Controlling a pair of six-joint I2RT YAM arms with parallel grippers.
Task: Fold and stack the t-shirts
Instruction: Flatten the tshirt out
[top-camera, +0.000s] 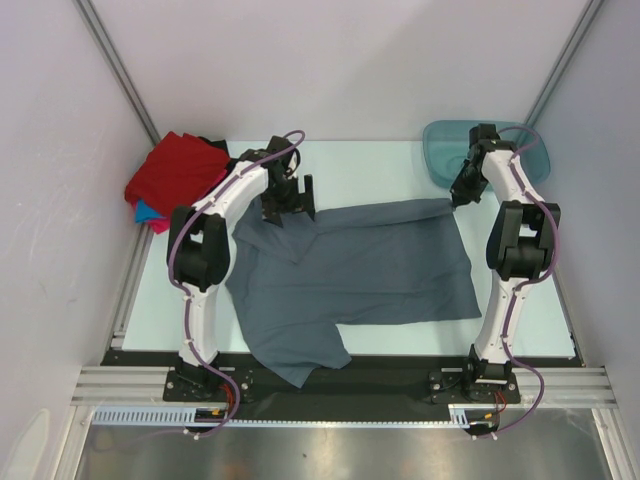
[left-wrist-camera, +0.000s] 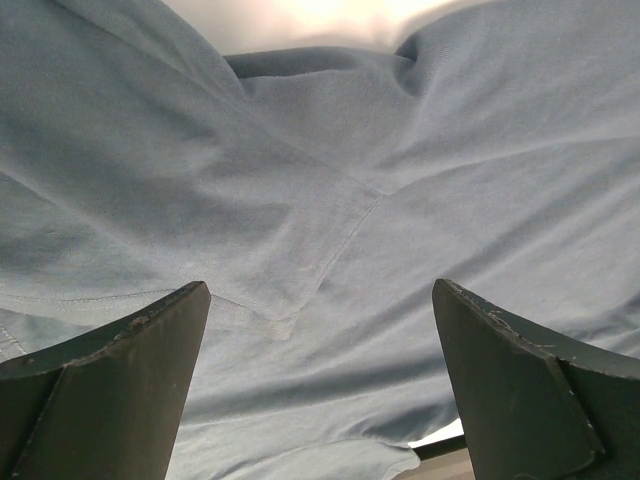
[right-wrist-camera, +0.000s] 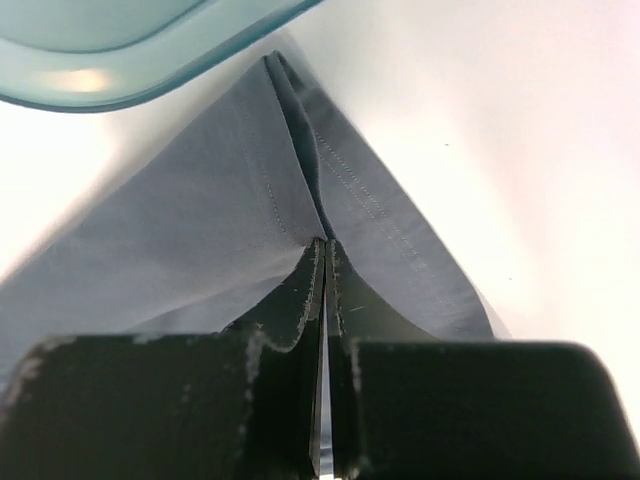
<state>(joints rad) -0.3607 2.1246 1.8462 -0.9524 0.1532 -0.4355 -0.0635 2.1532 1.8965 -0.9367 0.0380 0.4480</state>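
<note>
The slate grey-blue t-shirt (top-camera: 370, 265) lies spread across the table, with one sleeve hanging towards the near edge. My left gripper (top-camera: 288, 205) is open just above the shirt's far left part; in the left wrist view its fingers (left-wrist-camera: 120, 370) stand wide apart over the cloth (left-wrist-camera: 330, 150), around a seam. My right gripper (top-camera: 458, 198) is shut on the shirt's far right corner. In the right wrist view the gripper (right-wrist-camera: 325, 245) pinches a raised fold of the hem (right-wrist-camera: 200, 210). The other t-shirts, red (top-camera: 178, 168) on top with bright blue and pink (top-camera: 150, 212) edges and black (top-camera: 215, 146) behind, lie piled at the far left.
A teal plastic tub (top-camera: 487, 150) stands at the far right corner, just behind my right gripper; its rim (right-wrist-camera: 120, 60) shows close above the pinched hem. White walls enclose the table on three sides. A black strip runs along the near edge by the arm bases.
</note>
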